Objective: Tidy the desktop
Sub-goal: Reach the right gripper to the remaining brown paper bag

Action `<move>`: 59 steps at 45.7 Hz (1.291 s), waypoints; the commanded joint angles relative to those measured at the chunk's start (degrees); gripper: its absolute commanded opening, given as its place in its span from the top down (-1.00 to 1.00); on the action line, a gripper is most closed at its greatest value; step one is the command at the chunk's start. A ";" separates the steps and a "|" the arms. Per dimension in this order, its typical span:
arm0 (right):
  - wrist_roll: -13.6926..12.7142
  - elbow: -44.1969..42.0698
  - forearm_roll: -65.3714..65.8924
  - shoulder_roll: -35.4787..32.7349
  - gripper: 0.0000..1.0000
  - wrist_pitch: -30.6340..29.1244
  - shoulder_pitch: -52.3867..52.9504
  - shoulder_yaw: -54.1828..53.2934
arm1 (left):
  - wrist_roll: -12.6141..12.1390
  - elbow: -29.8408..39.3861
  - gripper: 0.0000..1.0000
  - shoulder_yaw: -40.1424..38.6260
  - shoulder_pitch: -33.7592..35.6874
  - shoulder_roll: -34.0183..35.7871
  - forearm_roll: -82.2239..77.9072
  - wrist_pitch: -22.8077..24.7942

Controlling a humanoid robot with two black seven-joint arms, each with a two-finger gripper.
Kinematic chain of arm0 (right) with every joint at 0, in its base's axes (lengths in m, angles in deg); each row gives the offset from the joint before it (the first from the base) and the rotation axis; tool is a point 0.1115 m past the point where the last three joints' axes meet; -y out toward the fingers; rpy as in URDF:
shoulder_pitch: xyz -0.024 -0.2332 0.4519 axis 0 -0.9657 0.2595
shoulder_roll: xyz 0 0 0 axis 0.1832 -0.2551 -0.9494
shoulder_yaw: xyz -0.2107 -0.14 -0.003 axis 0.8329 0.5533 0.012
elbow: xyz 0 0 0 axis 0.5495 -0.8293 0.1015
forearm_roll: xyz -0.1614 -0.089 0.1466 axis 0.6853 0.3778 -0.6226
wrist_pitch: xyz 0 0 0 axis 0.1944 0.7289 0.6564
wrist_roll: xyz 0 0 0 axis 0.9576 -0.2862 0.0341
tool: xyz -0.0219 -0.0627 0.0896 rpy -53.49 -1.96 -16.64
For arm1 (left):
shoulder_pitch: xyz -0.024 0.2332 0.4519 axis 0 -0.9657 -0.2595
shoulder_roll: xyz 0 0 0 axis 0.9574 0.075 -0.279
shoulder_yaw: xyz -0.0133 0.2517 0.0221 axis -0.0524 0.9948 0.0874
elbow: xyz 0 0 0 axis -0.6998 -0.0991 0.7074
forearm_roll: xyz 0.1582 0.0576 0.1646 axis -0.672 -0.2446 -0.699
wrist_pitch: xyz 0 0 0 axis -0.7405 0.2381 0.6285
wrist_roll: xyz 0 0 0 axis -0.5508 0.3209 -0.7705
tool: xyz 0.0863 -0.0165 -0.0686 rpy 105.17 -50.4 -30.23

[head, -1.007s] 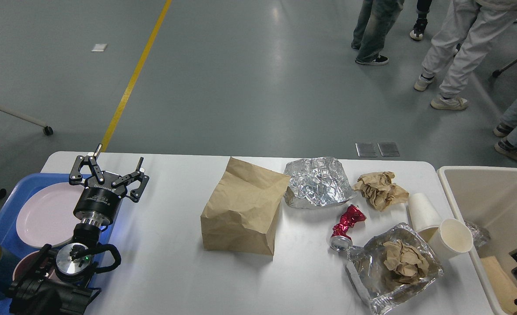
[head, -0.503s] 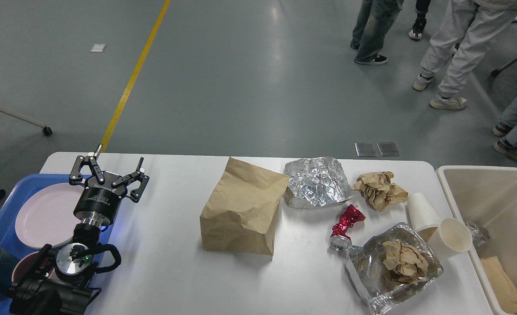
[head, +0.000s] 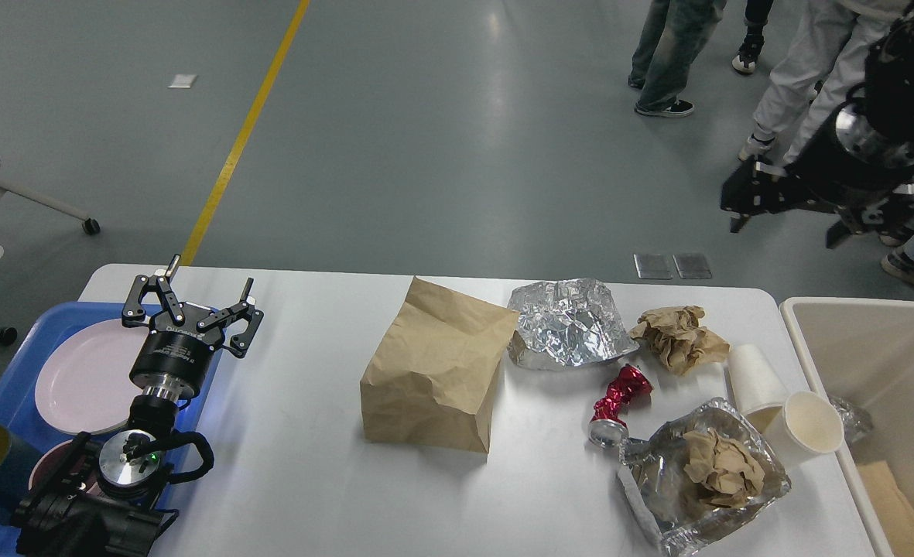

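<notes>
Worktop (head: 294,480): large white surface with rounded corners, filling the lower half of the head view; litter sits on its right half.
Brown paper bag (head: 433,367): standing near the centre of the worktop, creased.
Foil sheet (head: 569,325): crumpled, just right of the bag, touching its upper edge.
Brown paper wad (head: 677,336): crumpled, right of the foil sheet, near the far edge.
Red crushed can (head: 617,402): lying in front of the foil sheet, silver end toward the camera.
Foil tray (head: 700,476): near the front right corner, holding another crumpled brown paper.
Paper cups (head: 782,402): two white cups on their sides, by the right edge.
Beige bin (head: 882,348): beside the right end of the worktop; scraps lie inside.
Blue tray (head: 8,394): at the left end, carrying pink plates (head: 77,379).
Left gripper (head: 193,305): fingers spread wide, holding nothing, above the tray's right edge.
Right gripper (head: 785,205): raised at upper right, above the floor, well apart from the worktop; dark, cannot tell whether spread or closed.
</notes>
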 commanded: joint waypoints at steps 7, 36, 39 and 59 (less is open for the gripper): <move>0.20 15.95 -9.12 5.55 -0.90 4.06 9.55 -1.32 | 0.00 0.00 -0.93 -0.09 0.00 0.00 0.00 0.00; 0.03 13.15 -15.64 6.42 -0.91 17.77 0.16 -10.36 | 0.00 0.00 -0.93 0.00 0.00 0.00 0.00 0.00; -0.06 11.57 -15.64 8.00 -0.91 21.02 -5.20 -14.23 | 0.00 0.00 -0.93 -0.09 0.00 -0.09 0.00 0.00; -0.06 -17.52 -15.29 20.66 -0.91 30.96 -40.01 -26.28 | 0.00 0.00 -0.93 -0.09 0.00 -0.01 0.00 0.00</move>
